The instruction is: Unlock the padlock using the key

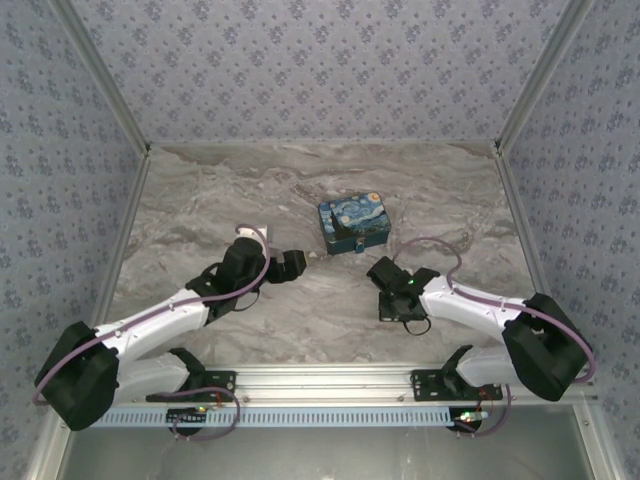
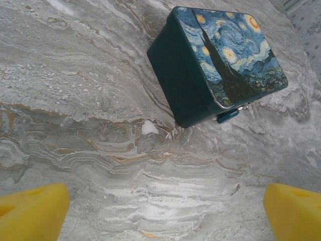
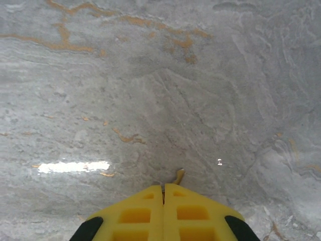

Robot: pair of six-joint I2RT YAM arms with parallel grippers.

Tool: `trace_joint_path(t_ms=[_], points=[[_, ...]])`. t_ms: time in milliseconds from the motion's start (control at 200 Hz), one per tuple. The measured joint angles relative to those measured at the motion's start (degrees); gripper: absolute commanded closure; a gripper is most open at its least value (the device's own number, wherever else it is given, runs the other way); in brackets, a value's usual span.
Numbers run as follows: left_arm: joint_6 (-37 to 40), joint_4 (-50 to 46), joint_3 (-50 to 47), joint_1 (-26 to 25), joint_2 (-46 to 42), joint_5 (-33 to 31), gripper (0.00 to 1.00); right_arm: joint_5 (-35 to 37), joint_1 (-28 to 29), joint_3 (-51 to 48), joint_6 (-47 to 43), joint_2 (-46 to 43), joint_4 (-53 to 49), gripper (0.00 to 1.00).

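Right wrist: right gripper (image 3: 163, 190) pinched tight on thin sliver, likely the key (image 3: 178, 175), tip protruding for insertion; left gripper (image 2: 163, 211) spread wide, empty, facing the padlock (image 2: 228, 116) on box (image 2: 200, 65) front, probably to steady it.

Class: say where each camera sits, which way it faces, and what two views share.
Top external: above, behind the arms, looking down on the table; both arms show.
Left wrist: on left arm, facing painted box and padlock; open left gripper shows.
Right wrist: looking down at table; right gripper shut, probably on the key.
Shared: painted box, in top external and left wrist.
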Motion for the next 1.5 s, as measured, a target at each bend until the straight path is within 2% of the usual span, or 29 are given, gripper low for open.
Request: trace_joint_path(t_ms=[170,310,460,565,819,994,1184,1349,1499], points=[[-0.22,-2.93,0.79,0.04,-1.88,-1.64,0.01,0.13,0.13,0.13,-1.42,-0.44,-0.37,1.0],[-3.58,-7.89,3.8,2.69,-2.91,-0.68,0.01,0.31,0.24,1.29,-5.66,-4.07,-0.66,1.0],[-11.63,-10.29,5.88,8.79,-2.99,5.57,0.04,0.13,0.24,5.57,-13.57,-8.2,-0.33,1.0],[-17.53,-10.51,5.88,10.6,-2.99,10.84,0.1,-0.66,0.24,9.01,-19.98,-9.25,0.68,1.0],[-28.44,-9.99,8.72,10.69,-2.99,21.16,0.2,-6.01,1.01,15.15,-36.48,-9.29,6.8,1.0],[-31.63,-9.86,11.76,10.51,-2.99,26.05,0.23,-8.26,4.52,16.11,-48.74,-9.4,13.29,1.0],[-34.56,-9.81,12.52,9.29,-3.02,27.54,0.25,-11.91,5.86,17.44,-59.76,-9.35,16.35,1.0],[-40.83,-9.4,12.33,7.89,-3.04,27.52,0.33,-15.82,5.73,18.73,-65.72,-9.29,17.81,1.0],[-46.29,-8.17,10.97,6.88,-3.06,27.36,0.37,-19.56,5.46,19.41,-69.66,-8.17,18.23,1.0]])
